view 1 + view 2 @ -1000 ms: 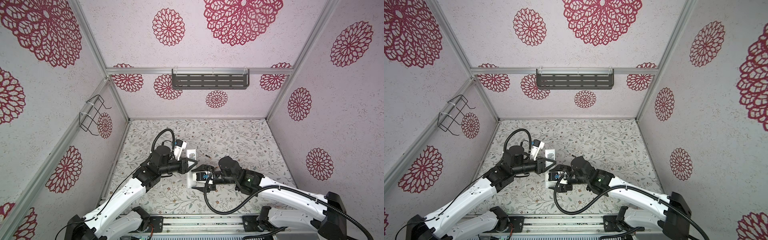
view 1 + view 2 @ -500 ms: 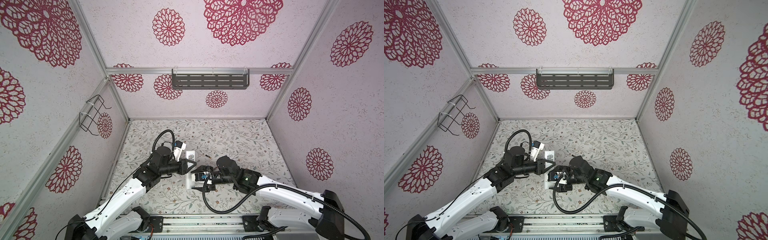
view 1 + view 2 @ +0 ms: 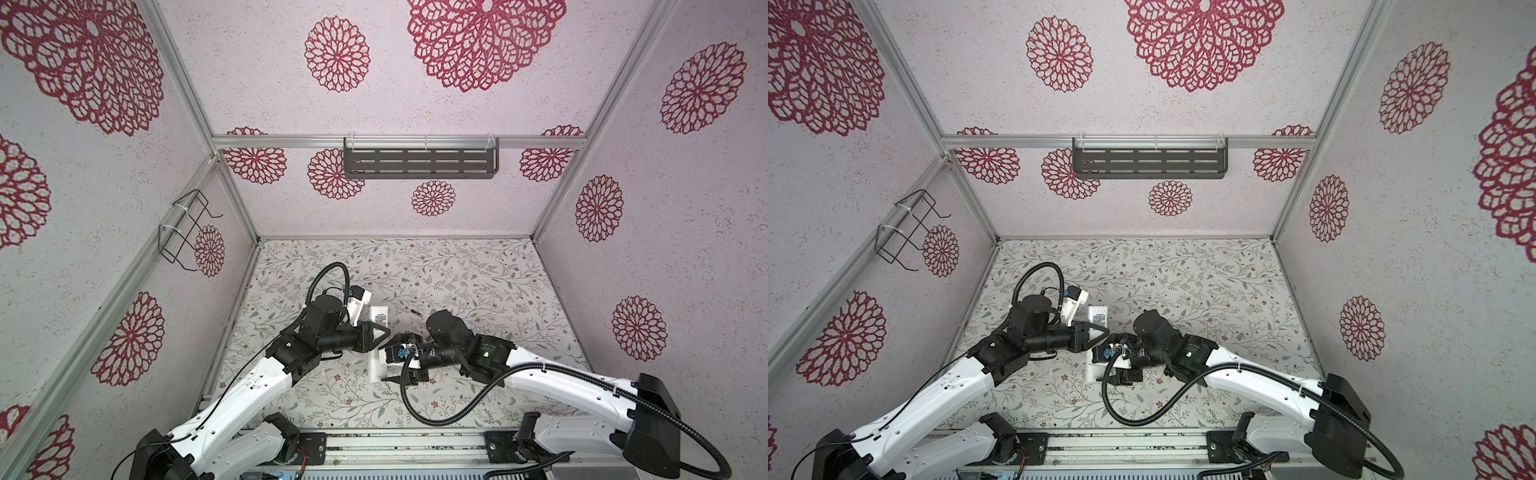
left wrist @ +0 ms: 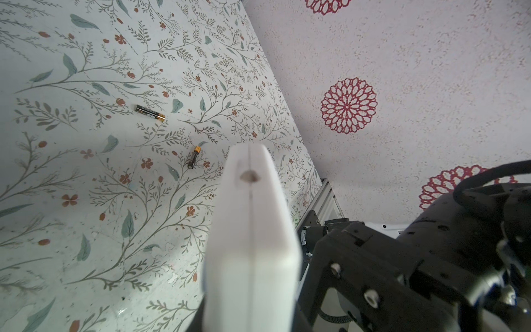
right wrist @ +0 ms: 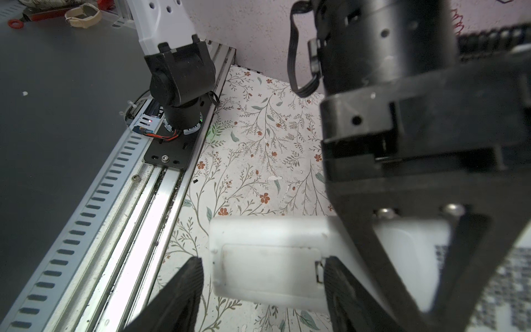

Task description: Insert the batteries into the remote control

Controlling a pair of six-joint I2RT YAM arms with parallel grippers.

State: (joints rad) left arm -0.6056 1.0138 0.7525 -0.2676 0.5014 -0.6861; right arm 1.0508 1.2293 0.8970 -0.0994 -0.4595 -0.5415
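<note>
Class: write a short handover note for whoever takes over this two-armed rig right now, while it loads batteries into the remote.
Left hand: shut on the remote, holding it out.
Right hand: open, straddling the remote's end with the battery cover.
Batteries: one and another lie loose on the table, apart.
Done: remote gripped; cover looks still on.
Left: take the cover off, load both batteries, close it.

L gripper [image 3: 1102, 332], tips pinched, meets R gripper [image 3: 1102, 362] at white remote [image 3: 1092, 371], centre front. Remote's labelled end [image 3: 1098, 316] just behind. Dark shelf [image 3: 1150, 163] on back wall.
</note>
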